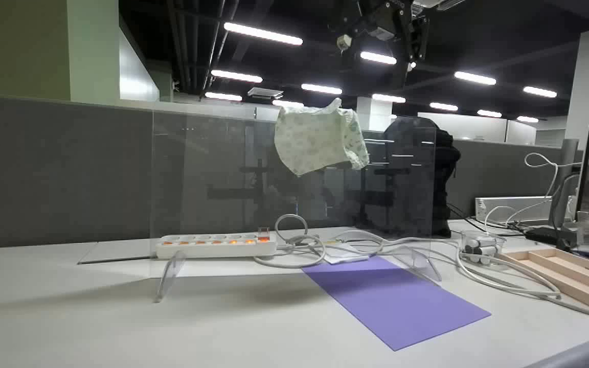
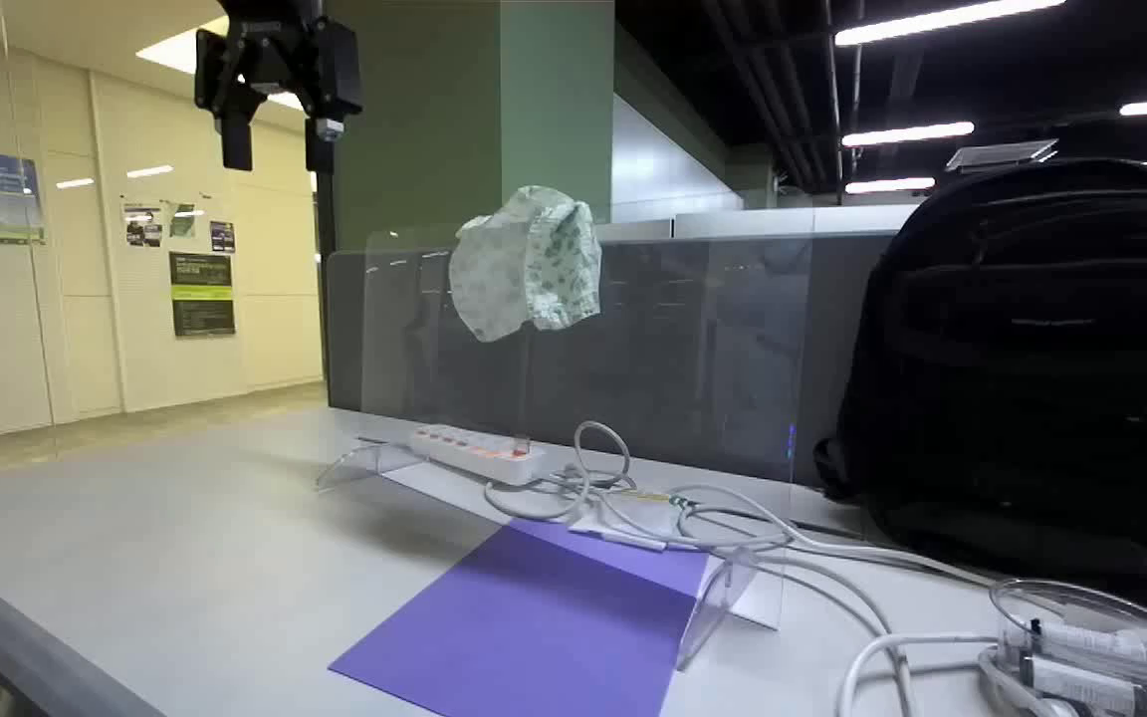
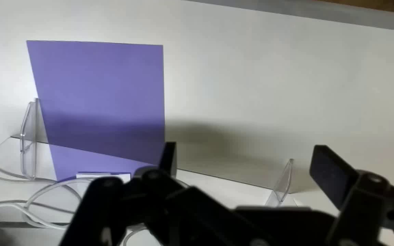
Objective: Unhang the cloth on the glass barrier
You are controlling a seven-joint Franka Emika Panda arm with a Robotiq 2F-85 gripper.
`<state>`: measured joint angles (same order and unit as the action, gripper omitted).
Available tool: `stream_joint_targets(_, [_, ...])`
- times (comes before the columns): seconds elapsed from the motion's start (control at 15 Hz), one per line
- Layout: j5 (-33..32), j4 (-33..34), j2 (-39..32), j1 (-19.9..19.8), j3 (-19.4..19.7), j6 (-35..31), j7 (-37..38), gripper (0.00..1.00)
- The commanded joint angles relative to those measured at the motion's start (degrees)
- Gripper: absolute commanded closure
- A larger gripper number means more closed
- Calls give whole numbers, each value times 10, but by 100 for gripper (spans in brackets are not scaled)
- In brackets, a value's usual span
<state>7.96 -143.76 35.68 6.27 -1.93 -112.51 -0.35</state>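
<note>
Worktop (image 2: 185, 578) is noted beneath the wide-parted tool (image 2: 278, 154); cloth (image 2: 526, 264), hung lower, should be pinched high, then lifted off the barrier (image 2: 598, 393).

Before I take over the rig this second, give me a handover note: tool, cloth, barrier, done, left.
Tool: open and empty, raised above the table, apart from the patterned cloth in both exterior views.
Cloth: hanging on the top edge of the transparent barrier, which stands upright on the table.
Purple sheet: flat on the table, reaching under the barrier.
Done: nothing of the unhanging shows; cloth not yet gripped.
Left: grip the cloth, lift it off. The wrist view does not show it, so I'd probably line up from the exterior views.
</note>
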Motion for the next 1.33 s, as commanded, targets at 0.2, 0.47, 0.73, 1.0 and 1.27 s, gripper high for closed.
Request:
stream_joint_targets(0.2, [2, 1, -1, -4, -3, 2, -2, 0])
stream_joint_targets(0.47, [2, 1, -1, -4, -3, 2, -2, 0])
stream_joint_targets(0.73, [-10, -1, 1, -14, -8, -31, 8, 0])
stream_joint_targets(1.0, [-58, 3, -12, -48, -14, -152, 21, 0])
stream_joint_targets(1.27, [-96, 16, -45, -78, -13, -274, 30, 0])
